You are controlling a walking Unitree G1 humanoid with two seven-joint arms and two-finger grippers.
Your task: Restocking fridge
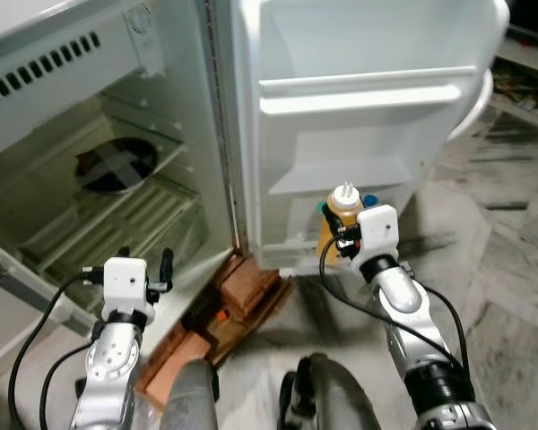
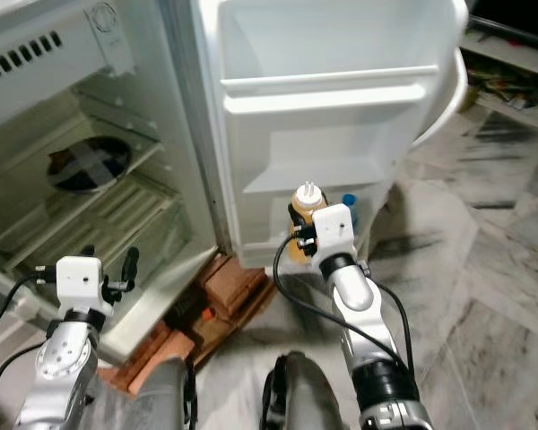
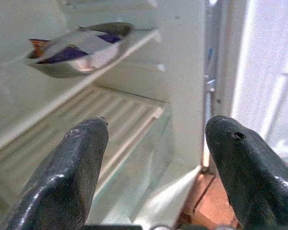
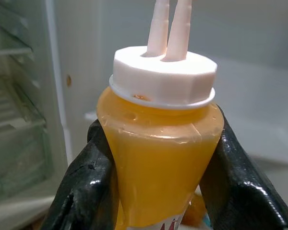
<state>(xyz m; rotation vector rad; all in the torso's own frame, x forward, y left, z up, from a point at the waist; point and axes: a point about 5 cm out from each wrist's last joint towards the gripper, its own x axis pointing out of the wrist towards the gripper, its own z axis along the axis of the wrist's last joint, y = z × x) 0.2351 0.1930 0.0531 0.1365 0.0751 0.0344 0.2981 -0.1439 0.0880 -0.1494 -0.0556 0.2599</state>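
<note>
The right gripper point(image 4: 153, 172) clamps a yellow sauce bottle point(image 4: 158, 163) upright before the fridge door point(image 1: 359, 98)'s low shelf point(image 1: 291, 242). Keep it vertical, lower gently beside the blue-capped bottle point(image 1: 370, 199). Left gripper point(image 3: 153, 167) idles wide open.

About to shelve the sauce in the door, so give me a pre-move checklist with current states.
1. Right gripper clamped on yellow sauce bottle: ok.
2. Bottle upright, white cap on: ok.
3. Fridge door open: ok.
4. Room on the lowest door shelf beside the blue-capped bottle: cannot tell.
5. Left gripper open, away from the door: ok.
6. Bowl on the inner shelf out of the path: ok.
</note>
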